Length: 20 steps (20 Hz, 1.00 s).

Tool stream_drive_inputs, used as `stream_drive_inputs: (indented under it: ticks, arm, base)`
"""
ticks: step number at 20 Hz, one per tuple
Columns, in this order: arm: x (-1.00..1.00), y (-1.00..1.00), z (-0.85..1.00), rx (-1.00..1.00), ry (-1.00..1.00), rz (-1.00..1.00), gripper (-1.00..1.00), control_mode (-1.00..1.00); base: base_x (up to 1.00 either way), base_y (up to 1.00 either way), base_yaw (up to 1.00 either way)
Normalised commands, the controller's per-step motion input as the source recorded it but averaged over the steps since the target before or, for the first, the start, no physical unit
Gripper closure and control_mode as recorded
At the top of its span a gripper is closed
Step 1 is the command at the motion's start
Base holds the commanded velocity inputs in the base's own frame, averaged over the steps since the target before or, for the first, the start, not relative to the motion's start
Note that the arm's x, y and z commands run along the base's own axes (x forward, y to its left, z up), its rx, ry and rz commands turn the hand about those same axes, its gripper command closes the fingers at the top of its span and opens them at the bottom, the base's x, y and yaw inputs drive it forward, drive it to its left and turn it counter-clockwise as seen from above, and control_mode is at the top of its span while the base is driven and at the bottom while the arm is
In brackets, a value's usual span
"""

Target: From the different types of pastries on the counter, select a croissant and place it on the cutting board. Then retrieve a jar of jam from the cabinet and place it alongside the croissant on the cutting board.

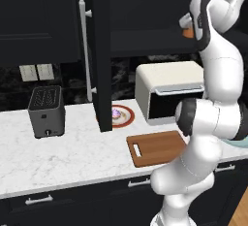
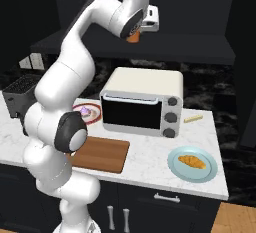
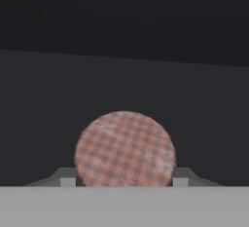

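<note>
– One jar of jam (image 3: 125, 148), up on the shelf of the cabinet (image 2: 150, 47), lid facing the hand camera. Pinched by the gripper (image 3: 124, 181), fingers closed in against both sides.
– Risks from here?
– Could slip on the way down if held shallow, near the lid; round body, smooth-looking. Could also clip the open cabinet door, or the toaster oven (image 2: 142, 102) right below, on a hasty descent.
– And the cutting board (image 1: 157, 147)?
– Bare, lying on the counter (image 1: 72, 162) in front of the toaster oven. Worth noting: croissant (image 2: 192, 162) on a teal plate (image 2: 176, 173), well apart from the board, beyond the oven's other end. Might end with jam set down alone and nothing beside it.
– Counts?
– One jar, one croissant, one frosted pastry (image 1: 117, 113) on a red-rimmed plate (image 1: 128, 119); so two pastries, two plates. One board, one toaster (image 1: 47, 111), one toaster oven.
</note>
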Motion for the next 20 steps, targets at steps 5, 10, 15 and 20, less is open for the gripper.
stream_drive_inputs:
  ticks: [5,10,15,20]
  arm:
    - [-1.0,0.5,-1.0,-0.04,-0.47,-0.03,1.0,-1.0]
    - [-0.8,0.37,-0.65,-0.03,-0.32,0.0,1.0,-1.0]
    - [-0.4,0.3,-0.01,0.01,0.01,0.0,1.0,-1.0]
    - [-1.0,0.37,-0.31,0.0,0.23,0.0,1.0,-1.0]
  base:
    - [0.0,0.0,0.0]
    - [0.0,0.0,0.0]
    - [0.0,0.0,0.0]
    - [0.0,0.0,0.0]
